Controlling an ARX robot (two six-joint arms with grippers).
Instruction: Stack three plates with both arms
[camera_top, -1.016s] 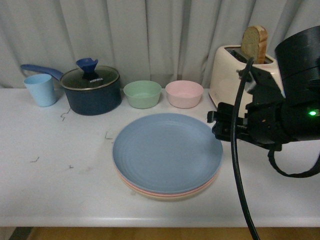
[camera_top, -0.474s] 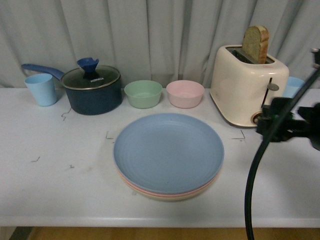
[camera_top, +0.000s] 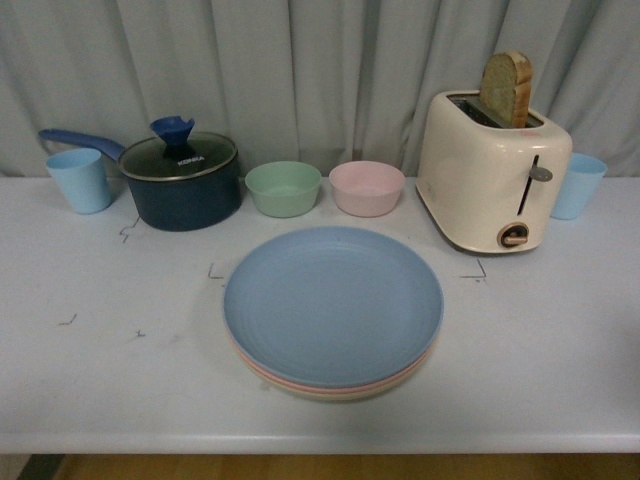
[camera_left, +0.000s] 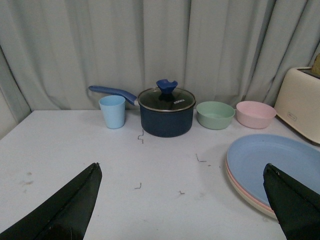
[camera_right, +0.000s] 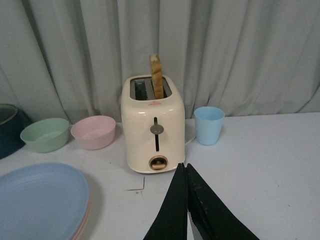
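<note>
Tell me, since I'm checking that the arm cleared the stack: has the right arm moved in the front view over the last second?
Yes. It pulled back rightward, past the toaster, and is now out of the front view entirely.

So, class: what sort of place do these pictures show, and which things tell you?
Probably a staged kitchen tabletop, not a real kitchen: a toaster holding bread, a lidded saucepan and stacked plates sit on a white table before a plain curtain.

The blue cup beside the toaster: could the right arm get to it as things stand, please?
Probably yes. The right gripper, shut, faces the toaster, but nothing stands between it and the blue cup; the cup sits off to the right.
</note>
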